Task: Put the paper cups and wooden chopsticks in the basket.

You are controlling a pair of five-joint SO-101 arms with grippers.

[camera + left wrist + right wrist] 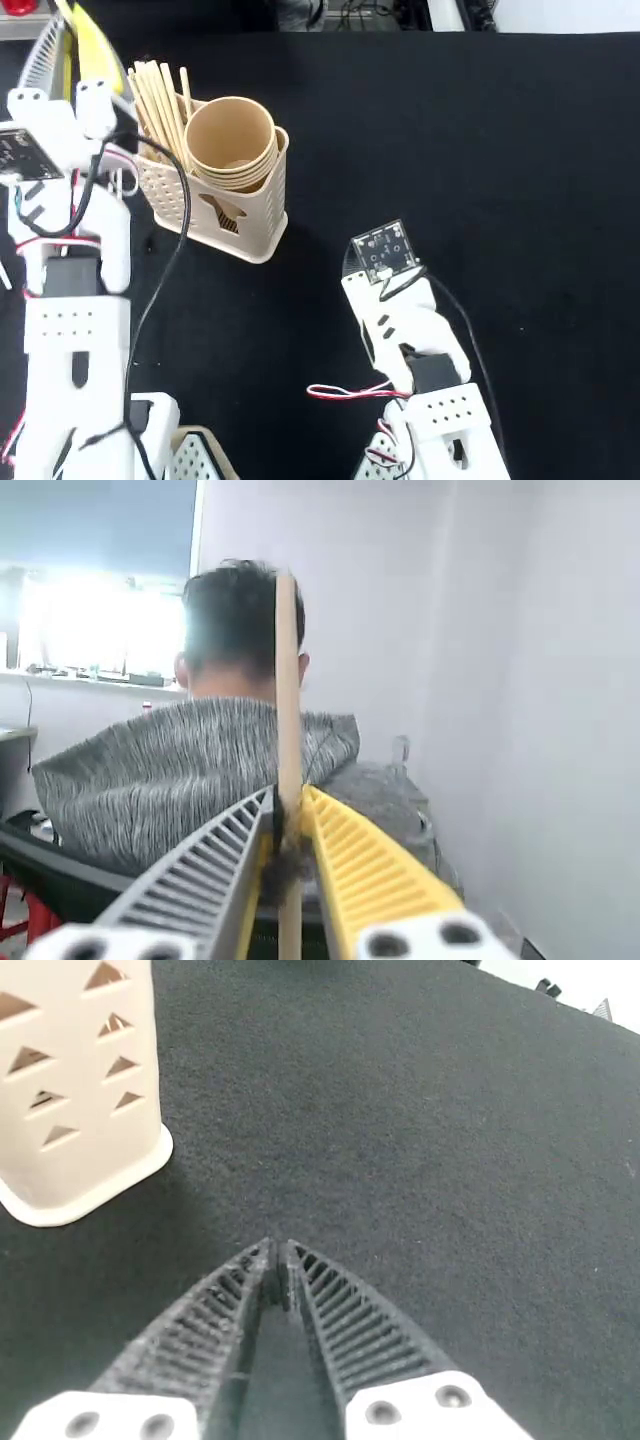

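Note:
The cream basket (215,205) stands at the table's back left. Stacked paper cups (232,140) sit in it, beside a bundle of wooden chopsticks (158,95) leaning out toward the left. My left gripper (286,798) is raised at the far left of the table (75,40), left of the basket. It is shut on a single wooden chopstick (288,680) that stands upright between its fingers. My right gripper (278,1252) is shut with nothing in it, low over the black table to the right of the basket (85,1090). From above, the right arm (400,300) hides its gripper.
Black cloth (480,150) covers the table, bare to the right of and behind the basket. Both arms' white bases (75,400) stand at the front edge, with loose cables (345,392) between them.

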